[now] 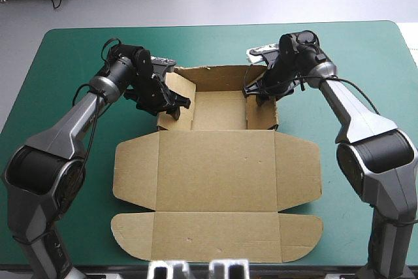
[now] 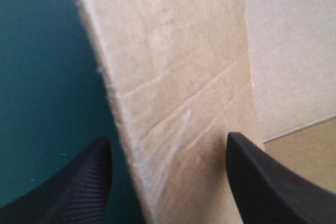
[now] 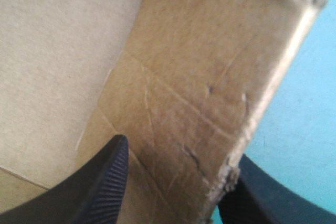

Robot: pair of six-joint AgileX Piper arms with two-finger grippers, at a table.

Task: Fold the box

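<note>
On the teal-green tabletop: brown box, far part raised into a tray, lid flat toward the near edge. At the tray's left wall: left gripper, open, one finger outside, one inside, wall between. At the right wall: right gripper, likewise open, astride the board.

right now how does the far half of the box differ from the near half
The far half has its walls raised into an open tray; the near half lies flat on the cover. The left end effector and right end effector each straddle a wall of the far half; the near half is untouched. Both are brown board.
</note>
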